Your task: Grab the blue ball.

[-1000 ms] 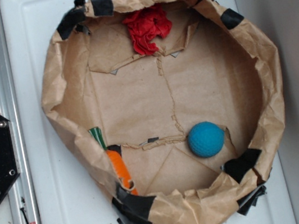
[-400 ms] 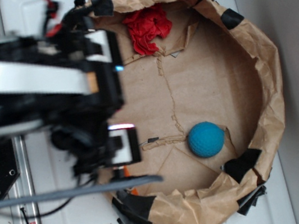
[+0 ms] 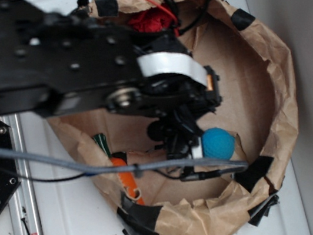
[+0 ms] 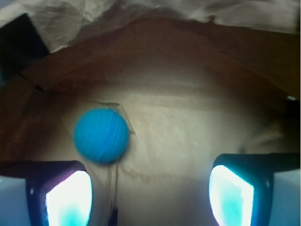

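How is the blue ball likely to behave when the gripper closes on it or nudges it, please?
The blue ball is round and rests loose on the creased paper floor, so a nudge would probably send it rolling. Its matte surface should grip reasonably well. It sits nearer one finger of the open gripper, so an off-centre squeeze might push it aside.

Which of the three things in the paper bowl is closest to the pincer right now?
The blue ball. It sits right beside the pincer, while the orange carrot toy lies by the left wall and the red cloth is at the far rim.
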Controlling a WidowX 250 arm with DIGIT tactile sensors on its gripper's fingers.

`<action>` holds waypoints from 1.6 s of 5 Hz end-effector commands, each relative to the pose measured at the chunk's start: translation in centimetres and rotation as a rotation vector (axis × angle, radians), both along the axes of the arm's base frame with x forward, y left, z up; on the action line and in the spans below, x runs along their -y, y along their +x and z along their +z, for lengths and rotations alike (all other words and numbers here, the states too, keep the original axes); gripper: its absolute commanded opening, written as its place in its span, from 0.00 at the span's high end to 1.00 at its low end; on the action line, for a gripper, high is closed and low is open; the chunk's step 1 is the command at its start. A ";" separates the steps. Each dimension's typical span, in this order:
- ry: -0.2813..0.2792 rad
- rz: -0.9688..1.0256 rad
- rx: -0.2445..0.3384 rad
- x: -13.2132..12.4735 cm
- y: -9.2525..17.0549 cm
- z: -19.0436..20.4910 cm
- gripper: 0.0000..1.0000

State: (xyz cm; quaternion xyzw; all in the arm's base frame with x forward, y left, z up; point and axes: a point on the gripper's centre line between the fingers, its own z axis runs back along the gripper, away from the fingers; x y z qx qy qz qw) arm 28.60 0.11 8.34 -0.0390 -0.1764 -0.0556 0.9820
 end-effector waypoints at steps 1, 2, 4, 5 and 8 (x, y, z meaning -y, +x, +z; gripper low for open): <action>-0.131 -0.296 0.006 6.4 1.4 -1.7 0.00; 0.063 -0.337 0.094 8.0 1.9 -3.4 0.00; 0.114 -0.176 0.104 4.9 3.5 -1.8 1.00; 0.124 -0.118 0.005 3.1 0.6 3.1 1.00; 0.071 0.451 -0.121 -0.7 -6.1 11.1 1.00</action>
